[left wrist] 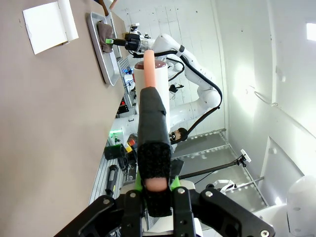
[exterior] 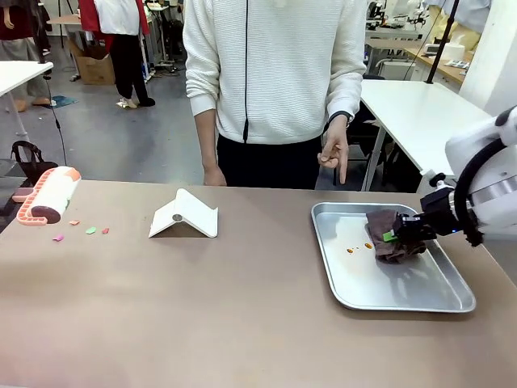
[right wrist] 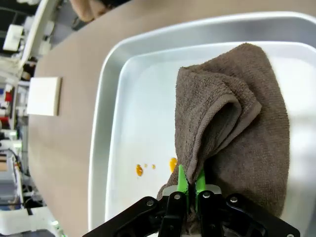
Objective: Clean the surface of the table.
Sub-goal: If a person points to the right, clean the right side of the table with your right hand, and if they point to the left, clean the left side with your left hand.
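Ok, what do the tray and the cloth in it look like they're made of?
The tray looks like bare metal, steel or aluminium perhaps: shiny, silvery, reflective. The cloth looks like brown terry towelling: fuzzy looped pile, soft folds.

Our right gripper's (right wrist: 190,180) green fingers (right wrist: 181,178) pinch a fold of brown terry cloth (right wrist: 237,123) lying in the shiny silver metal tray (right wrist: 106,98), beside orange droplets (right wrist: 139,170).

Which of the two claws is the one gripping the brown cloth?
The right claw, shut on a fold of the brown cloth in the silver tray. The left claw grips a lint roller by its handle instead.
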`<state>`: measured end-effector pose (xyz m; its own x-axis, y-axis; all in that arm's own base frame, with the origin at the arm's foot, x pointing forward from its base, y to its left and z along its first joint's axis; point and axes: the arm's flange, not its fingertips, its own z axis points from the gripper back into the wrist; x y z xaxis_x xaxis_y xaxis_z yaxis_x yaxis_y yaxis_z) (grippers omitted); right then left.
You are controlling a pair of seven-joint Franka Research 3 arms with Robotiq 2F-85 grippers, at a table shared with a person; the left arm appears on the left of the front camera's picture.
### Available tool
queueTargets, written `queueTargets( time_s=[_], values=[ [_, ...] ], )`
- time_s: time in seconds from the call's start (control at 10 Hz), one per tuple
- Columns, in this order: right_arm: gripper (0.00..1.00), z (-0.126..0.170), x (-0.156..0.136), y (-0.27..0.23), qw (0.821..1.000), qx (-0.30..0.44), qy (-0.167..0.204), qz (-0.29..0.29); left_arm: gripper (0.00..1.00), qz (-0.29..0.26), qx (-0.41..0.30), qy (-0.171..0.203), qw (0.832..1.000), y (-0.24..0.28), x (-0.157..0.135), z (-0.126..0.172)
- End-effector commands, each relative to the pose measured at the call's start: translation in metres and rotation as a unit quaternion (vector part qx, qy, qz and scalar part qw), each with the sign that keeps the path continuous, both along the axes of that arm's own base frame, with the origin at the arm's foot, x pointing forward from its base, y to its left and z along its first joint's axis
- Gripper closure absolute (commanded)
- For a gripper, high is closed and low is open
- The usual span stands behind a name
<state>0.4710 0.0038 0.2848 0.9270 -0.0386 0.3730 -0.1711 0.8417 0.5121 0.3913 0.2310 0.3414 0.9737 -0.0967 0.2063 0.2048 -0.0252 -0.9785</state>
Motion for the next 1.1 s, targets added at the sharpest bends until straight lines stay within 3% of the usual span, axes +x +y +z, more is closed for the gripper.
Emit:
queueTargets(
  time_s=[0.0, 0.4, 0.6, 1.0],
  values=[
    [0.94, 0.001, 0.009, 0.026, 0.999, 0.011, 0.014, 0.031, 0.93, 0.001, -0.003, -0.004, 1.0, 0.001, -0.005, 0.005],
    [0.94, -0.003, 0.006, 0.09, 0.992, 0.02, 0.025, 0.119, 0.93, 0.001, -0.003, -0.004, 1.0, 0.001, -0.005, 0.005],
    [0.94, -0.007, 0.002, 0.112, 0.99, -0.01, 0.025, 0.135, 0.93, 0.001, -0.003, -0.004, 1.0, 0.001, -0.005, 0.005],
    [0.94, -0.007, 0.005, 0.072, 0.997, -0.027, 0.027, 0.064, 0.93, 0.001, -0.003, -0.004, 1.0, 0.001, -0.005, 0.005]
  ],
)
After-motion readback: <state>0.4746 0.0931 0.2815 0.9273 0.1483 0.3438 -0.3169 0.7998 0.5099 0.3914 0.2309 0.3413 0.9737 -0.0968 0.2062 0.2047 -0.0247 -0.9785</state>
